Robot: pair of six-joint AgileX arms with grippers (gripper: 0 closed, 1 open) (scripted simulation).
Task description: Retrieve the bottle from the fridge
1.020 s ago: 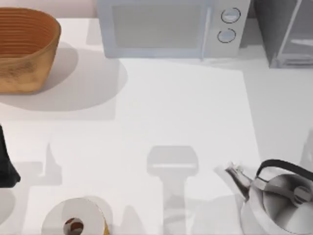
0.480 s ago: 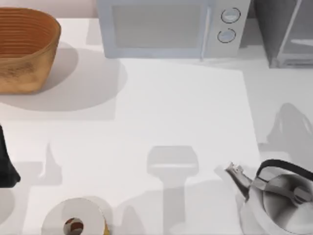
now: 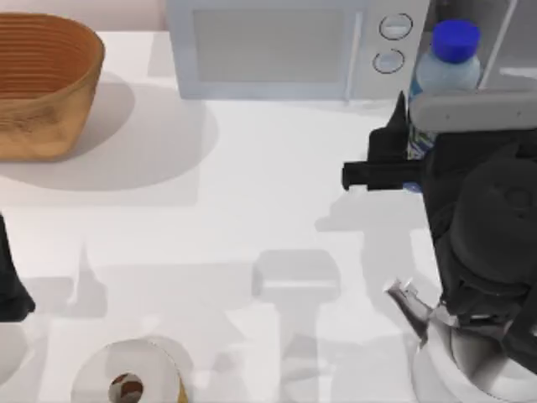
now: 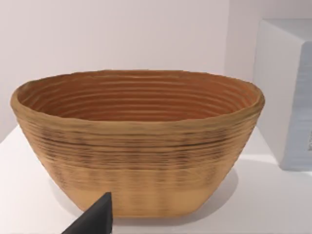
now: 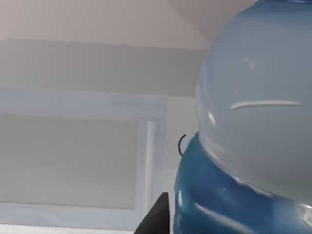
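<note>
Bright even overhead light; soft grey shadows on table (image 3: 277,168); bottle (image 5: 253,122) blurred close in right wrist view.

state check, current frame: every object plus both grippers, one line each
bottle: upright, blue cap on, in the right gripper
fridge: back right corner, door state unclear
microwave: door shut
basket: upright
kettle: upright, under right arm
paper roll: on end
left gripper: parked facing basket

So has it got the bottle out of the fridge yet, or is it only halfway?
Looks mostly done: the bottle is upright at the right claw, in front of the fridge and beside the microwave. The claw grips it. Setting it down remains. The left arm is parked at the table's left edge.
</note>
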